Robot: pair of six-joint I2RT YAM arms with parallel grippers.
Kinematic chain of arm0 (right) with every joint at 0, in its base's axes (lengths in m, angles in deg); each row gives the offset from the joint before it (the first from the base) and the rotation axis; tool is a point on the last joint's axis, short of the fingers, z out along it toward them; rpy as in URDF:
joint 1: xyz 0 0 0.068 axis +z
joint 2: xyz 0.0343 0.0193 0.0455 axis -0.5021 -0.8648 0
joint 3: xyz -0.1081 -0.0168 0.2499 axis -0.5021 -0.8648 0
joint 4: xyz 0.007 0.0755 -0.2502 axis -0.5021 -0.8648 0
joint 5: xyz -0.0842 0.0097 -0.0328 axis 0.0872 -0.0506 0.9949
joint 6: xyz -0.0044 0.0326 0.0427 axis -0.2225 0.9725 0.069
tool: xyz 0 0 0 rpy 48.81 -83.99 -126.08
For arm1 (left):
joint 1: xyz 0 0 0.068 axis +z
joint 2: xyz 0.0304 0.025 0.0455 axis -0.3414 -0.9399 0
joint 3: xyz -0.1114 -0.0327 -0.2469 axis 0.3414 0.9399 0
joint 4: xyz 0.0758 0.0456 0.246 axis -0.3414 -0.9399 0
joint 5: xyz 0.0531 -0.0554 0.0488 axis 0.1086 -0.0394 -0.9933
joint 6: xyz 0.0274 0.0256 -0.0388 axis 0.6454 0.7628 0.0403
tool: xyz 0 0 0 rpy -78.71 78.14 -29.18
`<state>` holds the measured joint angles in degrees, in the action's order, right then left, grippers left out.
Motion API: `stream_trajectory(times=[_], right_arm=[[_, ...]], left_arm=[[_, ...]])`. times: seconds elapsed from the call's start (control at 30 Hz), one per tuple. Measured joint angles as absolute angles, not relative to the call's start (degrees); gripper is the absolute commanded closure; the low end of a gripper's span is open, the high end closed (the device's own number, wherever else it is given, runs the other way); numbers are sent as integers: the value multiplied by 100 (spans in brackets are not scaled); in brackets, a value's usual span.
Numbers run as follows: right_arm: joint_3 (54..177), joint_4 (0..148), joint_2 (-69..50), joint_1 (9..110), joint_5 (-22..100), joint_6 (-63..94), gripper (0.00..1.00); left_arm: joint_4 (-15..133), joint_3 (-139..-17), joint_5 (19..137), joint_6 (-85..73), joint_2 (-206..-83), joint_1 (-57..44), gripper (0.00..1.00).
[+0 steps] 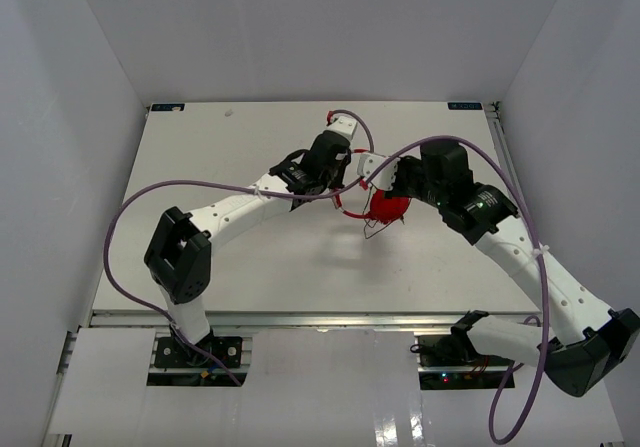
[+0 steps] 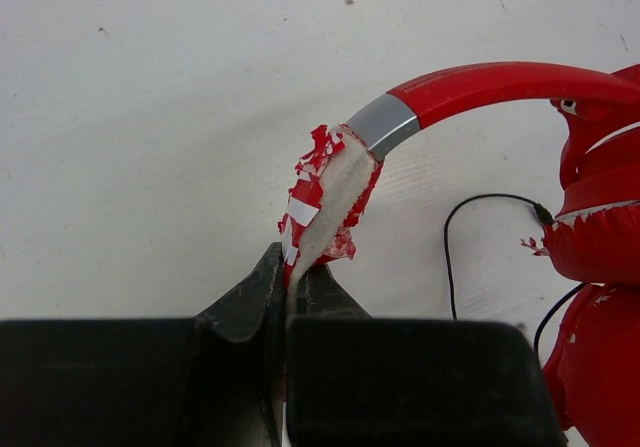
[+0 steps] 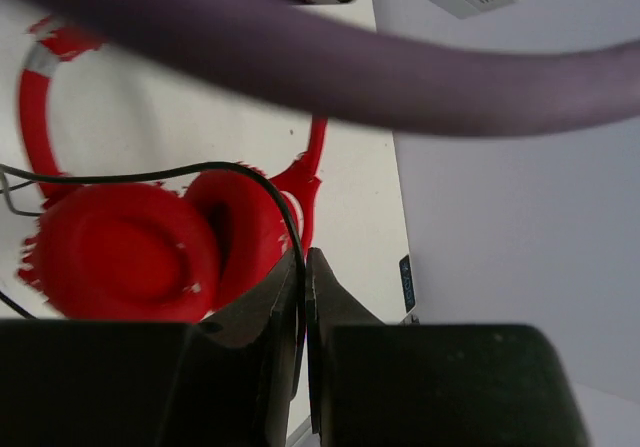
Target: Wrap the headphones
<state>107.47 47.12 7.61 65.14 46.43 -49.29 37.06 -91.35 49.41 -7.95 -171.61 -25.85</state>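
White matte table [image 1: 250, 267], plain pale walls [image 1: 300, 27] on three sides. Red headphones [image 1: 385, 207] sit centre-right in the top view, between both grippers. Left gripper [image 2: 287, 267] is clamped tight on the torn padding of the headband [image 2: 330, 192]. Right gripper [image 3: 303, 257] is pinched on the thin black cable [image 3: 150, 175]. A purple robot cable [image 3: 350, 67] crosses the upper part of the right wrist view.

Red headphones [image 1: 388, 208] between left arm [image 1: 240, 207] and right arm [image 1: 520, 252]
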Motion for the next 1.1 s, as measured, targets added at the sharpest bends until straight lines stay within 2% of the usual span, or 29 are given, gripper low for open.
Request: stream_trajectory(times=[0.23, 0.6, 0.97, 1.1], right_arm=[[10751, 5223, 401, 6198, 5002, -4428, 92], [10821, 5276, 317, 5242, 4535, -3832, 90], [11171, 4996, -189, 4606, 2374, -3239, 89], [11171, 4924, -323, 4403, 1327, -2926, 80]], left_arm=[[4036, -8231, 5186, -815, -16414, -2824, 100], [4282, -7238, 5278, -440, -14841, -2979, 100], [4614, -6716, 5905, -97, -13948, -2960, 100], [4620, -6717, 6256, -177, -13941, -2962, 100]])
